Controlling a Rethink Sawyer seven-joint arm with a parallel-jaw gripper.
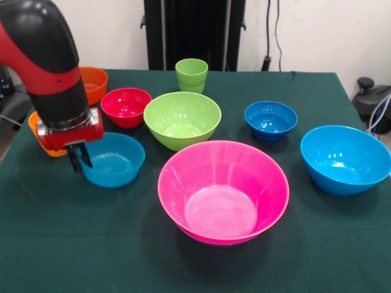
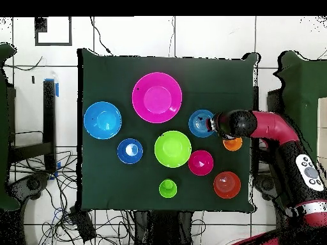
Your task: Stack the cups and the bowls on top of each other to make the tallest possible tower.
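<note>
- Glossy round plastic bowls, unstacked: pink bowl [image 1: 223,190] nearest the camera, lime green bowl [image 1: 182,119] behind it, sky-blue bowl [image 1: 345,159], dark-blue bowl [image 1: 270,120], red bowl [image 1: 126,107].
- Ribbed light green cup [image 1: 192,75] upright at the far edge.
- Surface: dark green tablecloth [image 1: 73,244]; white wall behind.
- Gripper [image 1: 80,157], narrowly parted, straddles the rim of the light-blue bowl [image 1: 113,160]; the arm partly hides an orange cup [image 1: 43,137].

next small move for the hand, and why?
Probably lift the light-blue bowl: the hand hangs at that bowl's rim, at the edge nearest the arm. Nothing is stacked yet; the pink bowl sits empty, so lifting this one toward it looks sensible.
</note>
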